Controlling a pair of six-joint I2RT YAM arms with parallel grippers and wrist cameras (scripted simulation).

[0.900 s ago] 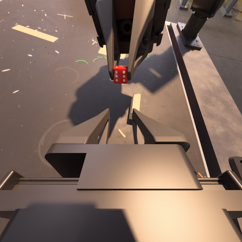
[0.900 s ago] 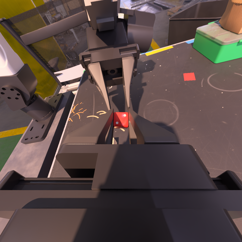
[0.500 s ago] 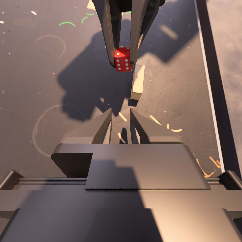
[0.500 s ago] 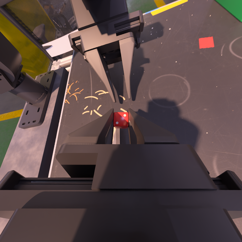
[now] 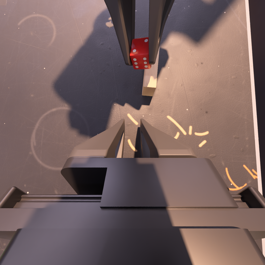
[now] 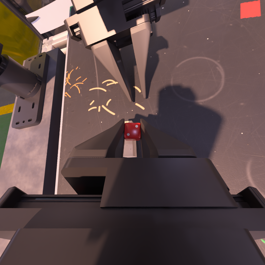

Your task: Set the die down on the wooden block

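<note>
My right gripper (image 6: 132, 121) is shut on a red die (image 6: 132, 131) with white pips. It holds the die just above a pale wooden block (image 6: 129, 149) that lies flat on the dark table. In the left wrist view the die (image 5: 139, 53) sits between the right gripper's (image 5: 141, 63) fingertips, over the far part of the block (image 5: 149, 84). I cannot tell whether die and block touch. My left gripper (image 5: 132, 120) is empty, with a narrow gap between its fingers, a short way from the block's near end. It also shows in the right wrist view (image 6: 138, 99).
The table's white edge strip (image 5: 252, 86) runs along the right of the left wrist view. In the right wrist view the left arm's base plate (image 6: 27, 91) stands past that edge, and a red square mark (image 6: 250, 9) lies far right. Chalk rings and orange scratches mark the tabletop (image 5: 71, 71).
My right gripper has carried the die over the wooden block and lower. My left gripper's fingers have drawn closer together, and it has backed away from the die.
</note>
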